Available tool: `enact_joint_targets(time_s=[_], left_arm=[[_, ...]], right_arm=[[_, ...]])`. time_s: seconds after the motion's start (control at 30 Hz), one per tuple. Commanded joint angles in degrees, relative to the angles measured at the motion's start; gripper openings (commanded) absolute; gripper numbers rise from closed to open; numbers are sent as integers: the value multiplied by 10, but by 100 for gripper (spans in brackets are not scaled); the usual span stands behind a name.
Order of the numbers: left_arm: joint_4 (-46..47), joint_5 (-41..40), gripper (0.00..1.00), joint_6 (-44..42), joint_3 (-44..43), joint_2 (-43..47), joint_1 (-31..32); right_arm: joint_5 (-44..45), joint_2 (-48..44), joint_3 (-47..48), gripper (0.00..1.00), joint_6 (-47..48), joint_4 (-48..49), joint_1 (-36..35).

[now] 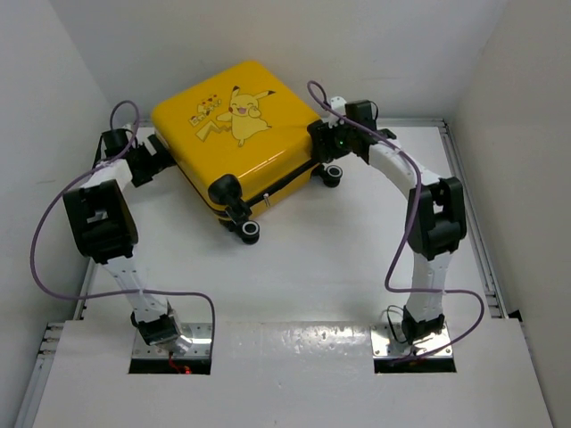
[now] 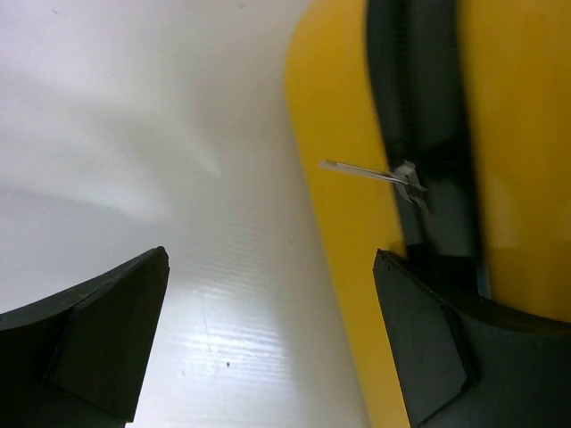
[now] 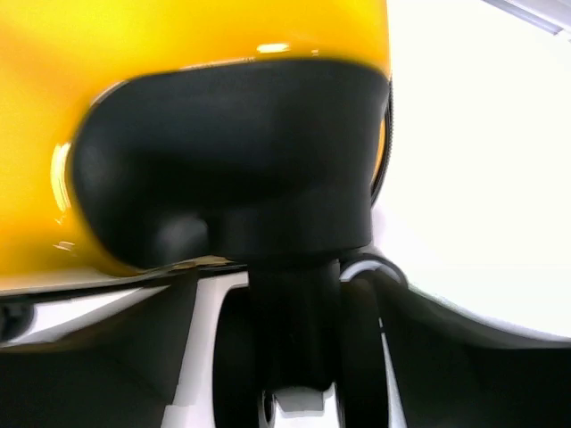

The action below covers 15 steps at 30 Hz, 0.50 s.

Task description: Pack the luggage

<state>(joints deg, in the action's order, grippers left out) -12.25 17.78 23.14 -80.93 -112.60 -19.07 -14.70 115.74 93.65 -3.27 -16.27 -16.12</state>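
Observation:
The luggage (image 1: 236, 134), a yellow hard-shell suitcase with a Pikachu print, lies flat and closed at the back of the table. My left gripper (image 1: 161, 159) is at its left side, open and empty. In the left wrist view the gripper (image 2: 272, 276) stands wide, with the yellow shell (image 2: 335, 223), the black zipper band and a metal zipper pull (image 2: 393, 176) just ahead of its right finger (image 2: 446, 357). My right gripper (image 1: 321, 135) is at the right corner, open. A black wheel (image 3: 294, 348) under its housing (image 3: 232, 169) sits between the jaws, with thin gaps showing.
Other black wheels stick out at the suitcase's near corner (image 1: 248, 232) and right side (image 1: 335, 174). White walls close in the table on the left, back and right. A raised white ledge (image 1: 285, 357) holds both arm bases at the front.

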Motion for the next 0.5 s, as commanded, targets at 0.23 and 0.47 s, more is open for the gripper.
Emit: enact_joint_targets(time_s=[0.23,0.47], left_arm=[[72,-30,99,38,52,144,-7],[1,-99,99,-46,61,252,-19]], right_arm=[[-7,-160,-32,100,-112,135,49],[-36,-323,-200,100,-54,197,42]])
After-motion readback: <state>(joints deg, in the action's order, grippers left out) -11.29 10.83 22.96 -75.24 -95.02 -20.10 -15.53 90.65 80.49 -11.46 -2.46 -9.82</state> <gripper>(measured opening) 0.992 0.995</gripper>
